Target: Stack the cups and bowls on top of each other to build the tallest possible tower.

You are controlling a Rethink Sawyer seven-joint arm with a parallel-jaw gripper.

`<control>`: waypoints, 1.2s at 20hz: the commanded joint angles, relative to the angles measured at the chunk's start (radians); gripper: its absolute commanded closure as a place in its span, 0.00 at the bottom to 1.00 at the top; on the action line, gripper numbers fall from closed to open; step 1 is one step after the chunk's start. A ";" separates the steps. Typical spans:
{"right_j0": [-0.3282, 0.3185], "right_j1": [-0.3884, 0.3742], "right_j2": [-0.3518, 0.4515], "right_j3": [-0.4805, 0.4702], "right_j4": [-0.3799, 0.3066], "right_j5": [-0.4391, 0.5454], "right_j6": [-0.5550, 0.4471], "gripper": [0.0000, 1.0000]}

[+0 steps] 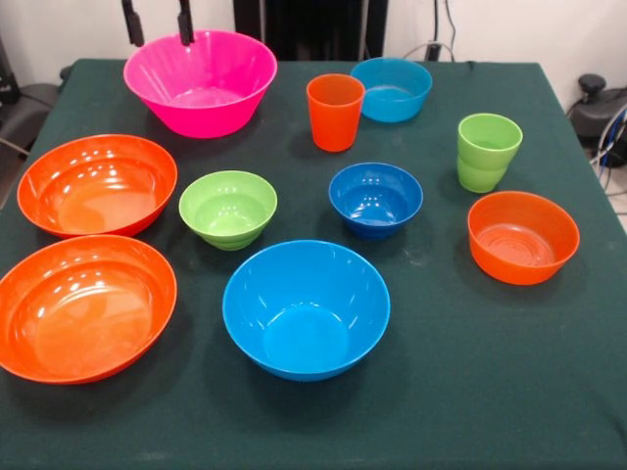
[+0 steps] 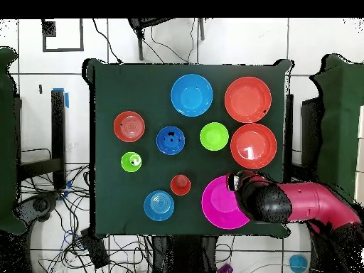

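Note:
My gripper (image 1: 159, 23) is open and empty, with its two dark fingertips well above the near-left rim of the large pink bowl (image 1: 201, 83). From overhead the gripper (image 2: 249, 195) covers the pink bowl's (image 2: 219, 206) right side. No tower shows; every bowl stands alone. The large blue bowl (image 1: 306, 308) is at the front middle. Two large orange bowls (image 1: 96, 184) (image 1: 83, 305) are at the left. The lime bowl (image 1: 227, 208), dark blue bowl (image 1: 375, 199), small orange bowl (image 1: 522, 237) and light blue bowl (image 1: 391, 88) are spread out. The orange cup (image 1: 334, 111) stands upright. A single lime cup stands upright.
The dark green table (image 1: 441, 392) holds everything. The red arm (image 2: 313, 202) reaches in over the table's edge beside the pink bowl. Cables and equipment lie on the floor around the table (image 2: 57, 206).

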 commanded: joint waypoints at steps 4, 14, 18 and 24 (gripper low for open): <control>0.021 0.058 0.065 0.010 -0.072 0.056 -0.203 0.00; 0.057 0.202 0.013 -0.050 -0.197 -0.014 -0.154 0.00; 0.067 0.239 0.005 -0.062 -0.235 -0.035 -0.130 0.00; 0.088 0.316 -0.010 -0.081 -0.297 -0.083 -0.089 0.00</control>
